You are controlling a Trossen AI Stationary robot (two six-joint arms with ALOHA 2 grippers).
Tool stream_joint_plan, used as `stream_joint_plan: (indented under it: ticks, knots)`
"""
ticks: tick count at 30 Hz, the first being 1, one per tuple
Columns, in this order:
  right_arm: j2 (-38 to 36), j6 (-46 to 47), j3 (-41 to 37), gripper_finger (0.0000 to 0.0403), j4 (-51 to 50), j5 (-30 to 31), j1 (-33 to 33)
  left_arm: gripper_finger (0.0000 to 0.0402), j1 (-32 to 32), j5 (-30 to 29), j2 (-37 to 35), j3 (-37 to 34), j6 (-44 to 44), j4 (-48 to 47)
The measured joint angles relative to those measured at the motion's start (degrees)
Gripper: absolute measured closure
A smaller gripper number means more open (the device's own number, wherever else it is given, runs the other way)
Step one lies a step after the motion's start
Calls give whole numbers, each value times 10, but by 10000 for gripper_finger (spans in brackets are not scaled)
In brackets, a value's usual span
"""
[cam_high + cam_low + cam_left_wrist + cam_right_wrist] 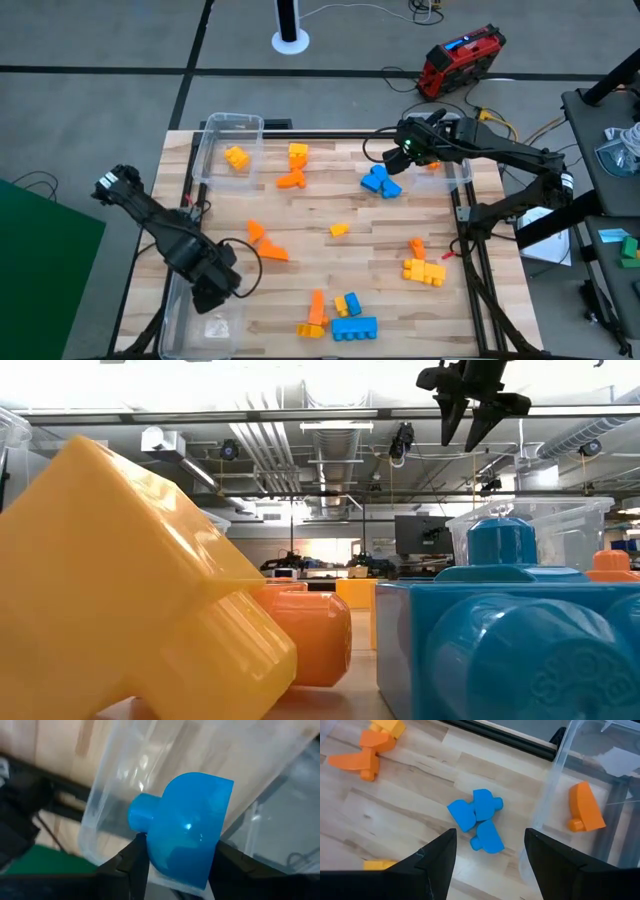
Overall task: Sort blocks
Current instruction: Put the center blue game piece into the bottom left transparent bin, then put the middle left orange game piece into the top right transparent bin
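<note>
Left gripper (175,870): jaws closed on blue block (187,835), hanging over clear bin (180,310) at lower left of high view; block not yet dropped

Step in hand, by my reading: depositing blue block; next calls for opening jaws over bin interior, not rim

Right gripper (490,865): jaws wide open, empty, above blue cluster (380,181) upper right of centre on counter (320,270); likely next pick, needs descent, single-block grip

Orange block (585,807) lies in right bin (600,780)

Bright even overhead light, soft shadows, glare on the clear bin (115,805), near blocks blurred.
</note>
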Motion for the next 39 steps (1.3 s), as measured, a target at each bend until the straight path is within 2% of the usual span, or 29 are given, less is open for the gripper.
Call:
stream_joint_plan:
  ticks: [6, 11, 14, 18, 23, 27, 29, 35, 39]
  knots:
    - [0, -4, 0, 179, 0, 0, 0, 216, 0, 9, 0, -19, -13, 0]
    - [0, -11, 0, 179, 0, 0, 0, 182, 0, 3, 0, 7, -20, 1]
    - [0, -18, 0, 179, 0, 0, 0, 166, 0, -22, 0, 40, -26, 0]
    - [0, -27, 0, 179, -1, 0, 0, 156, 9, -102, 0, 113, -32, 0]
    - [0, -37, 0, 179, -1, 0, 0, 155, 42, -257, 1, 220, -22, 1]
    - [0, -40, 0, 179, -1, 0, 0, 155, 85, -358, 1, 285, 48, 1]
    - [0, -42, 0, 179, -1, 0, 0, 155, 114, -385, 1, 306, 95, 1]
    - [0, -45, 0, 179, -1, 0, 0, 155, 221, -380, 1, 307, 248, 21]
    - [0, -45, 0, 179, 0, 0, 0, 155, 284, -317, 2, 265, 358, 88]
